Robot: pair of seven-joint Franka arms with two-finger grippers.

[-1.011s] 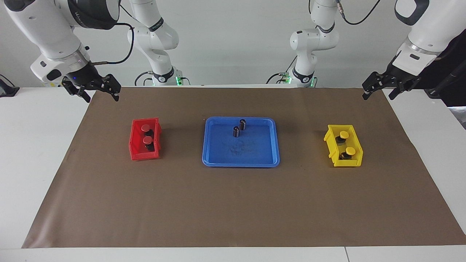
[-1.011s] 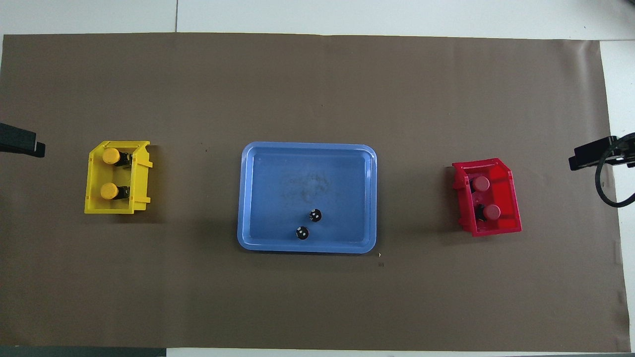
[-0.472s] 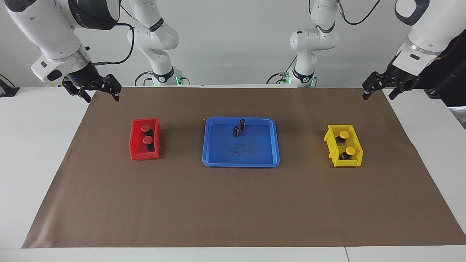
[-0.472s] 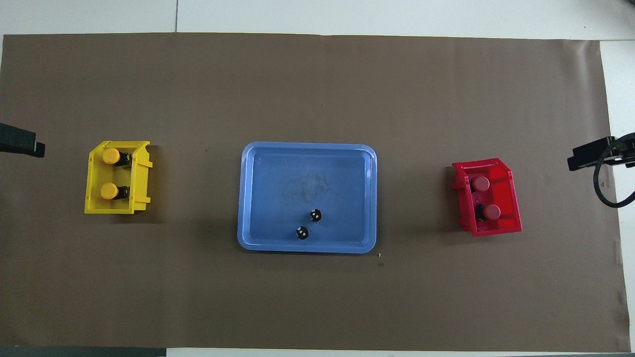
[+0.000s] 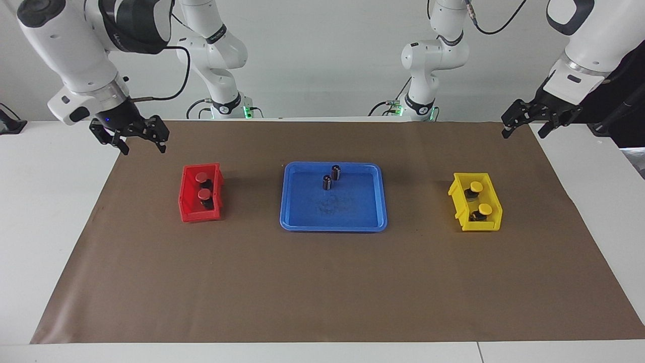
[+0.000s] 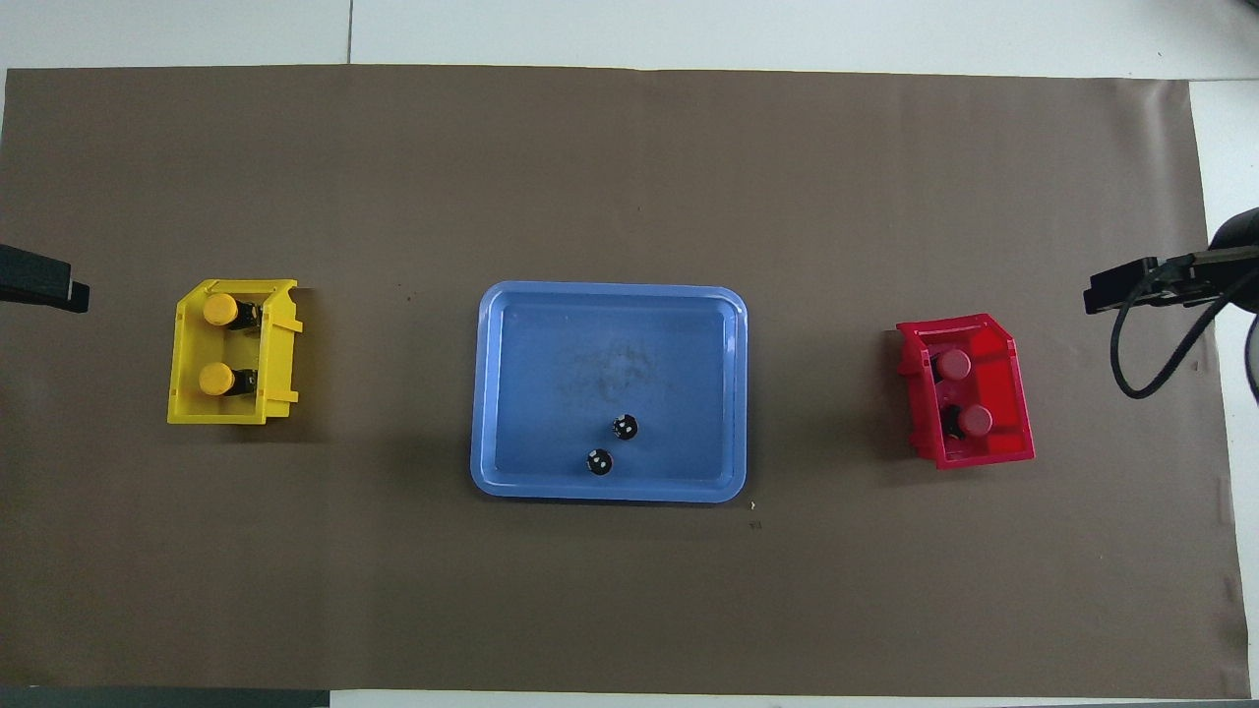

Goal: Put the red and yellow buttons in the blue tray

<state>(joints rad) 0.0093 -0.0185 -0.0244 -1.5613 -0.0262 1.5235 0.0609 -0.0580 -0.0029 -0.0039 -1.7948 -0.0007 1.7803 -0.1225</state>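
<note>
Two red buttons (image 5: 201, 177) (image 5: 204, 194) sit in the small red bin (image 5: 187, 216), also in the overhead view (image 6: 953, 365) (image 6: 975, 421). Two yellow buttons (image 5: 476, 187) (image 5: 485, 208) sit in the small yellow bin (image 5: 491, 225), also in the overhead view (image 6: 219, 310) (image 6: 216, 379). The blue tray (image 5: 332, 228) (image 6: 590, 334) lies between the bins. My right gripper (image 5: 143, 148) (image 6: 1111, 295) is open and empty, raised over the mat's edge beside the red bin. My left gripper (image 5: 523, 132) (image 6: 44, 285) is open and empty, waiting raised over the mat's edge beside the yellow bin.
Two dark cylinders (image 5: 336, 172) (image 5: 327, 182) without coloured caps stand in the tray near its rim nearest the robots, also in the overhead view (image 6: 625, 427) (image 6: 599, 461). A brown mat (image 5: 322, 287) covers the white table.
My right gripper has moved a little lower and toward the red bin. The left arm, the buttons, bins and tray have not moved.
</note>
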